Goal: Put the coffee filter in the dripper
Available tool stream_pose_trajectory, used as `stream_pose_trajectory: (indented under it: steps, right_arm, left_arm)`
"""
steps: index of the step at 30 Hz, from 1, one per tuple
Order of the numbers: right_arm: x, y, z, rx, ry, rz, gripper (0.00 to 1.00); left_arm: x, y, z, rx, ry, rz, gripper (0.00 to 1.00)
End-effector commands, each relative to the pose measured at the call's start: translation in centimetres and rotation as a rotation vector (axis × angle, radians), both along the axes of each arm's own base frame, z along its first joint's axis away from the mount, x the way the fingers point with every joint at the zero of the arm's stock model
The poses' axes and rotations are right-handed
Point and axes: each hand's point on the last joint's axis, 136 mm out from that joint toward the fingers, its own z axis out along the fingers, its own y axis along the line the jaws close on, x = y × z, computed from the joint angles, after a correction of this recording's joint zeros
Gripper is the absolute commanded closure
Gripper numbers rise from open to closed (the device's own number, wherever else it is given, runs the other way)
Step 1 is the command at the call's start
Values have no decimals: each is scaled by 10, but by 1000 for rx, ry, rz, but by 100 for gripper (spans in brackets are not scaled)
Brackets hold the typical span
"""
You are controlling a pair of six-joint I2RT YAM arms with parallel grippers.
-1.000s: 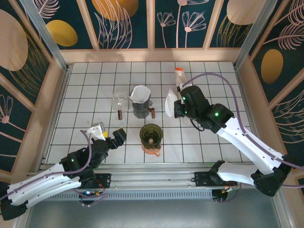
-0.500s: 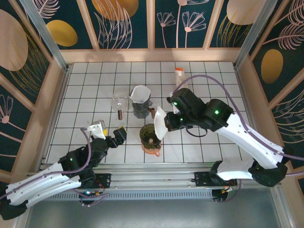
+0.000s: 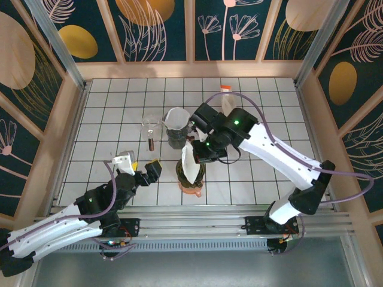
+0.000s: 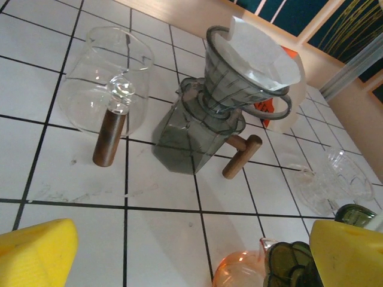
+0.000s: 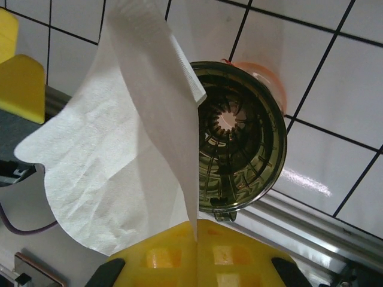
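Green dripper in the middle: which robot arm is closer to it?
Right. The right gripper holds the paper filter just above the green dripper; the left gripper sits open, off to the dripper's left.

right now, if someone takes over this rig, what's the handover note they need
Right gripper: shut on the coffee filter, pinching it at one edge.
Left gripper: open, empty, held well above the table.
Dripper: upright on its orange base, nothing inside; the filter hangs flat, overlapping its rim.
Done: filter picked up and held at the dripper.
Left: lower the filter into the cone, seat it, release.
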Motion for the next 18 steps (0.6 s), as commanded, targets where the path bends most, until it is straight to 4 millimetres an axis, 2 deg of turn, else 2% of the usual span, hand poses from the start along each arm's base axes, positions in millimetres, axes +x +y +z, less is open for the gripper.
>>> stream_pose_trajectory:
  steps: [1,5,10,18]
  right_arm:
    - [-5,-5,4,-11,49,6,100]
    - [-2,-5,-1,-29,54,-11,100]
    - [2,-9,-16,-84,55,-26,100]
    - [15,-5,-38,-116,48,-30,100]
  left_arm:
    - [0,-8,17,-38,-35,-32,1]
    - [0,-11,19,-45,-42,-43,1]
    - [0,-15,20,-44,-42,-58,1]
    - [-1,-26,21,-58,-34,-96,1]
